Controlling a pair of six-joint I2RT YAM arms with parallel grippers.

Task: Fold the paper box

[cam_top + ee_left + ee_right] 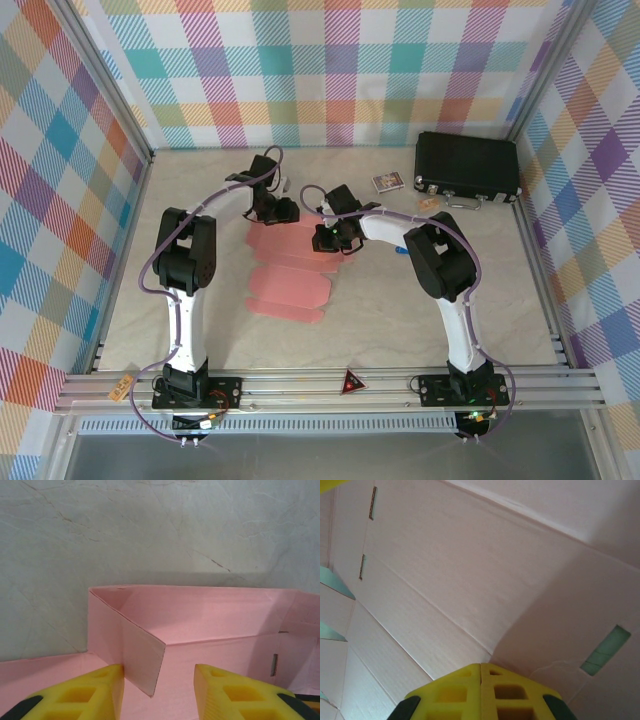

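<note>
No wording is legible. A small red triangular sign [351, 380] with a dark centre mark sits on the aluminium rail [290, 384] at the desk's [390, 320] near edge. An orange tag [122, 388] hangs at the rail's left end and a printed card [387, 181] lies beside the black case [467, 167], their print too small to read. The paper box [288, 280] is plain pink card.

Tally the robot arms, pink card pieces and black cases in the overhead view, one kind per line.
Salmon-pink flat card paper box: 1
Black rectangular case: 1
Black-and-white robot arms, left and right: 2
Total: 4
</note>
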